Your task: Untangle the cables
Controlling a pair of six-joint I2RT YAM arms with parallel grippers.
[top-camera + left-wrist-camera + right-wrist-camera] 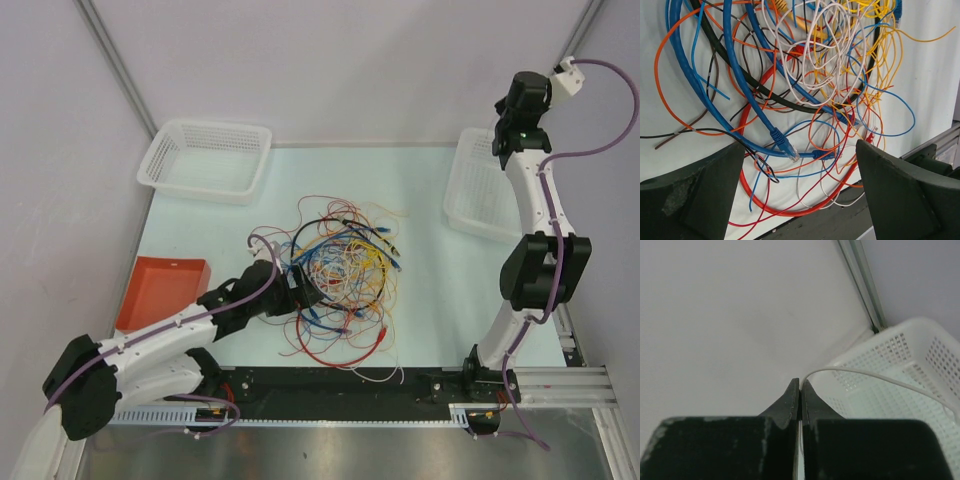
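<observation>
Pale table (440,290), grey walls. Cables (340,270) heaped mid-frame in top view: loose tangle, no single long axis. Left gripper (800,146) at tangle's left edge, jaws spread wide, empty; blue and red loops just ahead, between fingers. Right gripper (800,390) high at upper right over white basket (920,350), jaws pinched on thin white wire (865,374). Left arm nearer heap.

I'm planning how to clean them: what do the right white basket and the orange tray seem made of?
White basket: likely moulded plastic, faintly glossy, with even grid holes in its walls. Orange tray: probably plastic, smooth and matte, one even colour with a raised rim; too small to be sure.
</observation>
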